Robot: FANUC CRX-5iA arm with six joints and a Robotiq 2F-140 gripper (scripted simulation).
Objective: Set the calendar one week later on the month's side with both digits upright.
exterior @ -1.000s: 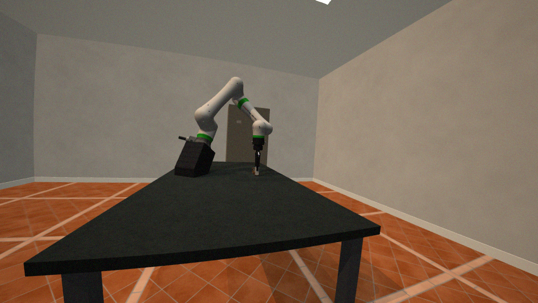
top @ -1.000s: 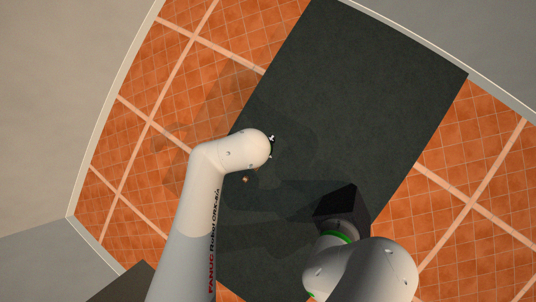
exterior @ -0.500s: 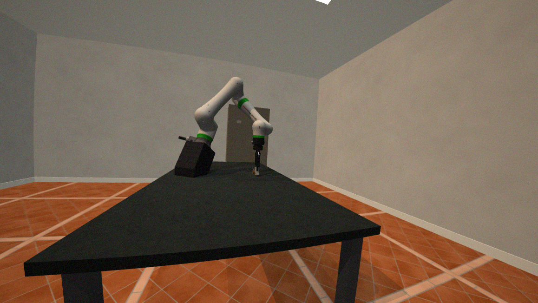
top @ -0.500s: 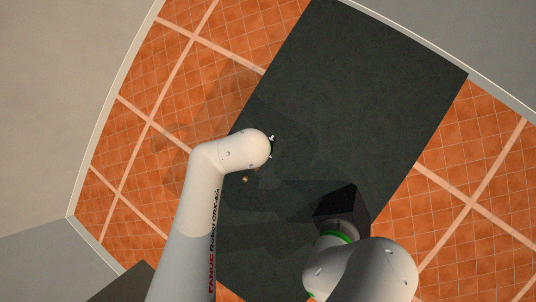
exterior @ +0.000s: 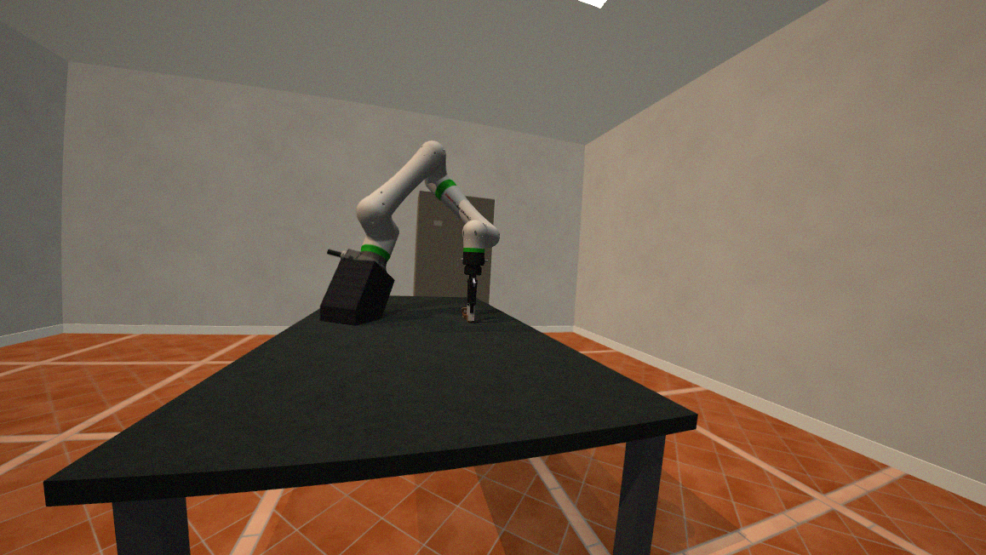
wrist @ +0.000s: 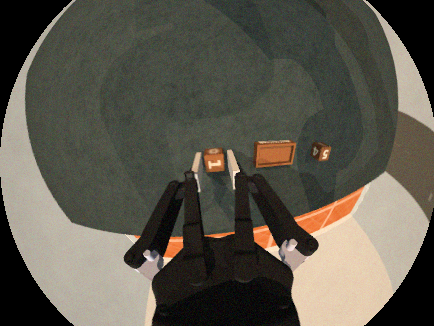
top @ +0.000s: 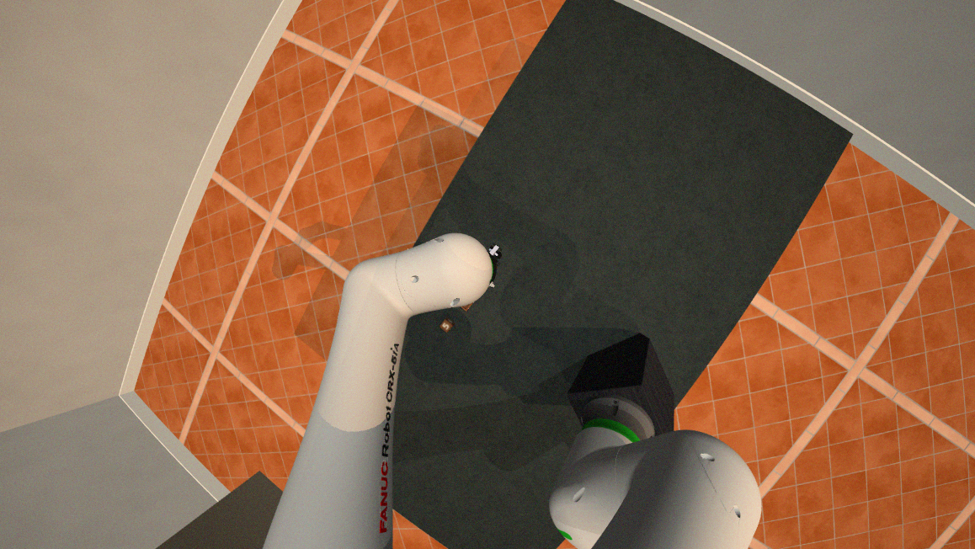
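In the wrist view, the gripper (wrist: 214, 158) (exterior: 471, 313) points down, its pale flat fingers apart around a brown cube (wrist: 214, 161) marked 1, with a gap at each side. Next comes the rectangular tray (wrist: 275, 154), raised edges around its floor; then, apart, a turned cube (wrist: 321, 151) (top: 445, 325) showing 5 and 4.

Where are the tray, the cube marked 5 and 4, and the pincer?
tray (wrist: 275, 165): wrist view, near rim
cube marked 5 and 4 (wrist: 321, 151) (top: 445, 326): wrist, top views, body
pincer (wrist: 214, 158): wrist view, midway between fingertips
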